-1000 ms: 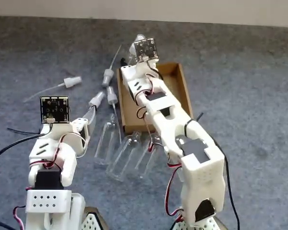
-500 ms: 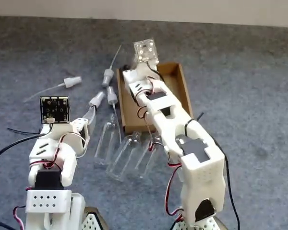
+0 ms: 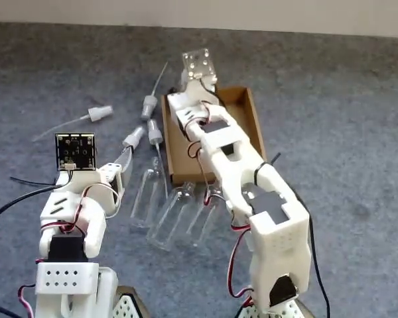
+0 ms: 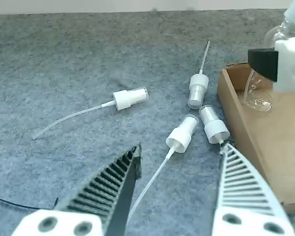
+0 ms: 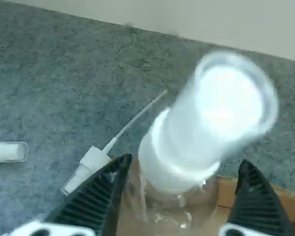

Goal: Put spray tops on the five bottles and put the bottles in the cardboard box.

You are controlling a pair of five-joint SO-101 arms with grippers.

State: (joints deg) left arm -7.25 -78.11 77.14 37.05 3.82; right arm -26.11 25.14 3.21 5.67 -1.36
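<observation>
Grey carpeted tabletop point(image 3: 331, 99). The right end effector point(image 5: 184, 163), fingers spread, straddles a blurred, capped clear bottle point(image 5: 211, 123) at the far end of the cardboard box point(image 3: 176, 156). The left end effector point(image 4: 181, 150) hangs open above white spray tops point(image 4: 130, 97) with thin tubes. The right arm partly hides one of three lying bottles point(image 3: 169, 215).

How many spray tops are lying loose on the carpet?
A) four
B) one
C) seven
A: one lone spray top and a cluster of three lie on the carpet beside the cardboard box.
</observation>
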